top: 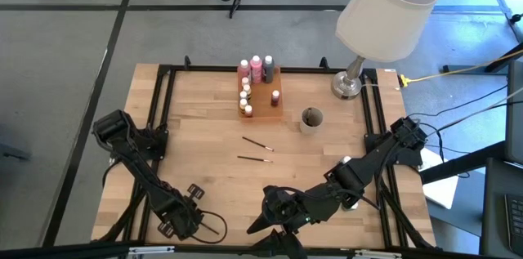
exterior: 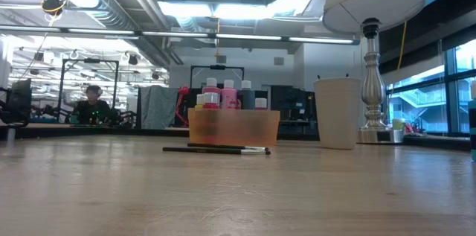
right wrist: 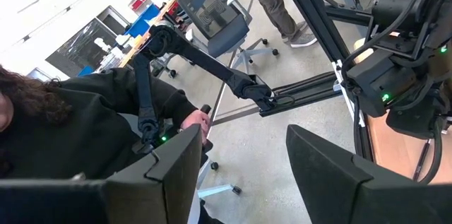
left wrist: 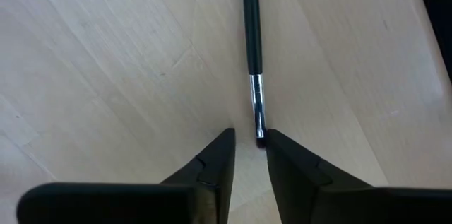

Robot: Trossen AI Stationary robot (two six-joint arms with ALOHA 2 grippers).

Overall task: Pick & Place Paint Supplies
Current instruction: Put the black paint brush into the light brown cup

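Note:
Small paint bottles (top: 249,87) stand in the translucent orange tray (top: 270,104) at the table's far middle; the low view shows them too (exterior: 223,96). Two thin dark brushes (top: 257,144) (top: 255,158) lie flat on the wood, nearer than the tray. A third brush (left wrist: 251,33), with a dark handle and silver ferrule, lies under my left gripper (left wrist: 248,136), which hovers near the near left edge (top: 194,198), slightly open, pointing down. The brush's ferrule end sits between its fingertips. My right gripper (right wrist: 244,139) is open at the near edge (top: 260,222), pointing off the table. My left gripper stands over the brush's ferrule end (left wrist: 258,121) from above, its fingers on either side of the brush. The end lies right beside one fingertip (left wrist: 282,150), and the gap is wider than the brush. Whether that finger touches it, I cannot tell.
A round grey cup (top: 311,118) stands right of the tray. A lamp with a white shade (top: 384,6) sits at the far right corner. A black frame (top: 167,87) borders the table. A seated person in dark clothes (right wrist: 78,132) is beyond the near edge.

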